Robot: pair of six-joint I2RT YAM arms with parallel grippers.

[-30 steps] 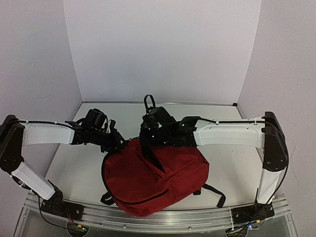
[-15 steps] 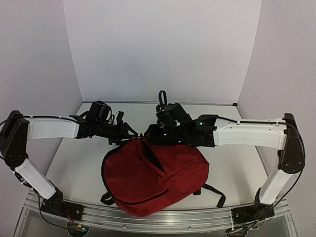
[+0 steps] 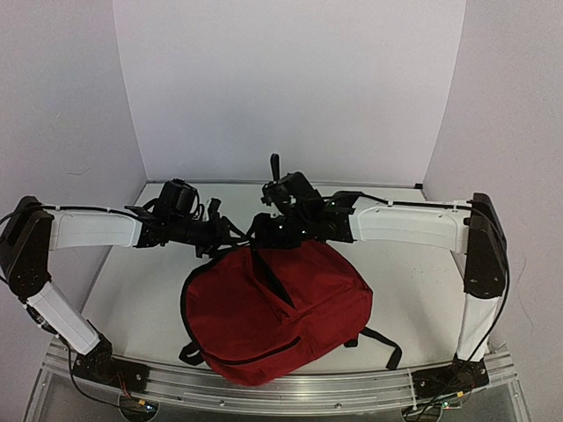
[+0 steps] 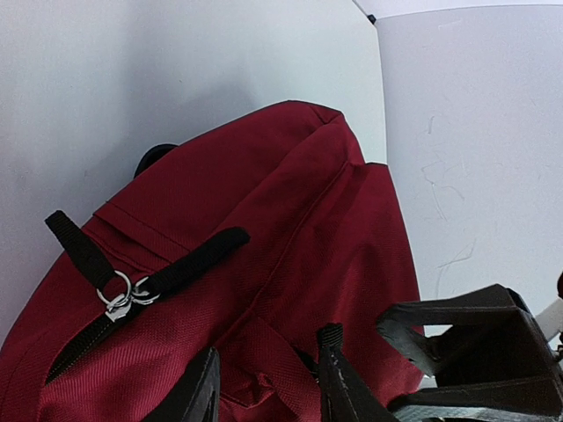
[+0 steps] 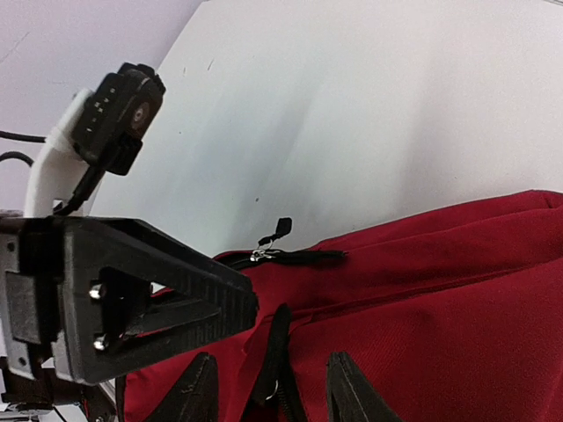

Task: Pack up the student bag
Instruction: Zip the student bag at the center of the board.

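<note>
The student bag [image 3: 281, 308], a dark red backpack, lies flat in the middle of the table with its top edge toward the back wall. Both grippers meet at that top edge. My left gripper [image 3: 234, 236] is open, its jaws astride a fold of red fabric [image 4: 264, 352] without pinching it. Two black zipper pulls on metal rings [image 4: 123, 294] lie to its left. My right gripper [image 3: 262, 230] is also open. A black zipper strap [image 5: 277, 347] lies loose between its fingers, with a gap on each side. Another zipper pull [image 5: 274, 236] sits farther along the seam.
The two grippers are almost touching; the left one's finger [image 5: 149, 299] fills the right wrist view's left side. Black shoulder straps [image 3: 385, 345] trail off the bag at the near right. White walls close in the table on three sides, and a metal rail [image 3: 281, 391] runs along the near edge.
Both grippers' jaws have widened. The left arm rose and reached right to the bag's top edge. The right gripper moved right, then left, ending beside the left one.
</note>
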